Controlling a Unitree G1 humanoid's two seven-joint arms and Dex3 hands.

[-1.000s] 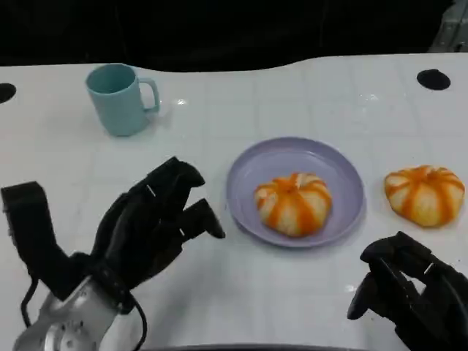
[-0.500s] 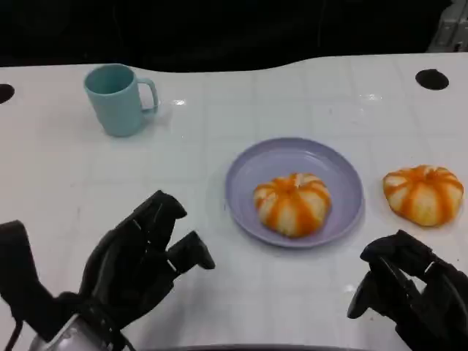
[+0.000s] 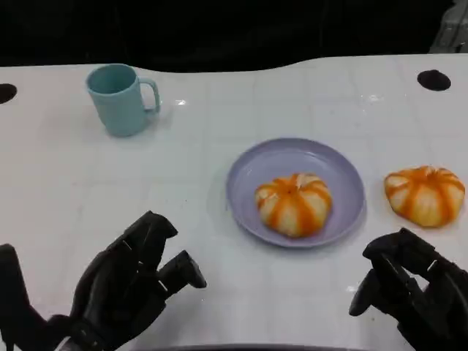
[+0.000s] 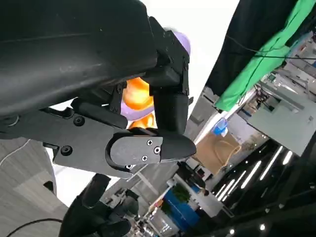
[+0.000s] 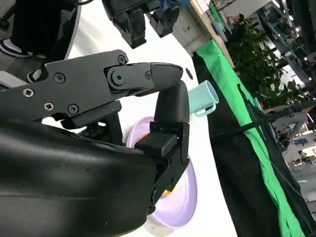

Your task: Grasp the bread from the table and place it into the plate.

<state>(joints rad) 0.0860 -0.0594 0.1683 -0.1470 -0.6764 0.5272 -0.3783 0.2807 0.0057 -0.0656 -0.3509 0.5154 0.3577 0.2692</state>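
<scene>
Pulling back toward the table's near edge with fingers loosely apart and empty, the left hand (image 3: pixel 135 292) has left one bread (image 3: pixel 294 203) on the plate (image 3: pixel 252 172), while another bread (image 3: pixel 424 193) waits beside the open-fingered right hand (image 3: pixel 409 289).

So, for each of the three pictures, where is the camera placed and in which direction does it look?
Head view: high on the robot, looking down at the white table; left hand and right hand show at the near edge.
Left wrist view: behind the left hand, facing past its fingers to the purple plate.
Right wrist view: behind the right hand, facing the plate and teal mug.
Shared: all three show the plate with a bread in it.
</scene>
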